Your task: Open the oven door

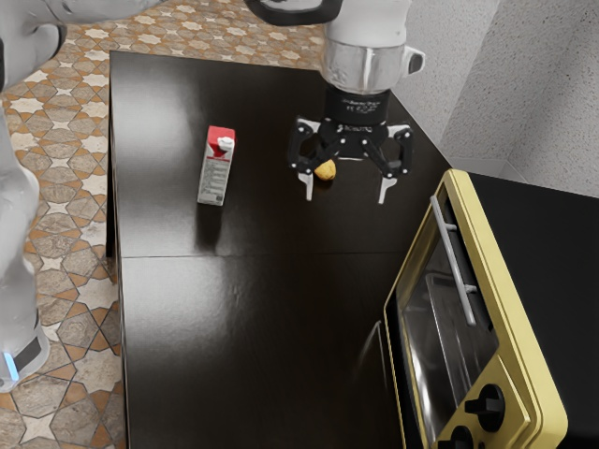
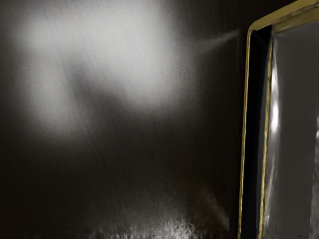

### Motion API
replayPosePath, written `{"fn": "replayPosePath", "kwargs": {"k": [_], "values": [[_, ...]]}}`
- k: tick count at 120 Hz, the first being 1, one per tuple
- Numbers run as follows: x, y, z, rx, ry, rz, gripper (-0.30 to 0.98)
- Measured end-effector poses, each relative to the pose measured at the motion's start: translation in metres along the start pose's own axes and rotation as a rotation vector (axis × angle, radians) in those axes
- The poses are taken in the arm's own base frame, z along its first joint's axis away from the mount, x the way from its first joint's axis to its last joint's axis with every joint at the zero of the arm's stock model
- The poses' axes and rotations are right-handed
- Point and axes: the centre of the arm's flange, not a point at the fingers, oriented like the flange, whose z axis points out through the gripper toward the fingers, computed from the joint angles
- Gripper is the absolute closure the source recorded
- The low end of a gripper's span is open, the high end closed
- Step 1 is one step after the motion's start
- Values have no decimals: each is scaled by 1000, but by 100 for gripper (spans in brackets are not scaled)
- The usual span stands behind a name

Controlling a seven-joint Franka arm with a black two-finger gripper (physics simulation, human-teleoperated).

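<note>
The tool (image 1: 345, 198) was held open wide above the worktop (image 1: 253, 346), its fingertips pointed downward and well apart, with nothing gripped between them. Past it, a small yellow-brown item (image 1: 325, 171), perhaps a potato, was seen on the worktop. A carton with a red top (image 1: 216, 166) stood upright, well apart from the tool, toward the exterior view's left.

The oven door (image 1: 438, 327) was found at the front of the yellow toaster oven (image 1: 508, 309), toward the exterior view's right, with its metal bar handle (image 1: 454, 262) untouched. The door appeared to be shut, so the task was judged to be at its approach. The handle had yet to be reached and grasped or hooked, and the door had yet to be drawn away from the body; a path kept off the oven's frame would be needed.

By the exterior view, the spread of the tool, the run of the handle and the black control knob (image 1: 487, 407) were made plain. From the wrist view, a closer look was given along the oven's thin yellow rim (image 2: 244, 124) and the black band (image 2: 254, 124) inside it, and broad pale glare (image 2: 124, 55) was seen on the dark surface beside them. No contact between tool and oven was shown.
</note>
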Motion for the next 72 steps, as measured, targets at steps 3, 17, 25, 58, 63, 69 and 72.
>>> {"fn": "replayPosePath", "kwargs": {"k": [3,17,25,58,63,69,72], "values": [[-5,1,0,-12,-5,-3,0],[-22,4,0,-57,-27,-26,0],[-28,6,3,-73,-37,-43,0],[-49,17,17,-116,-78,-94,0],[-51,20,20,-119,-82,-101,0],[-51,22,24,-120,-85,-112,0],[-51,23,27,-119,-84,-118,0]]}}
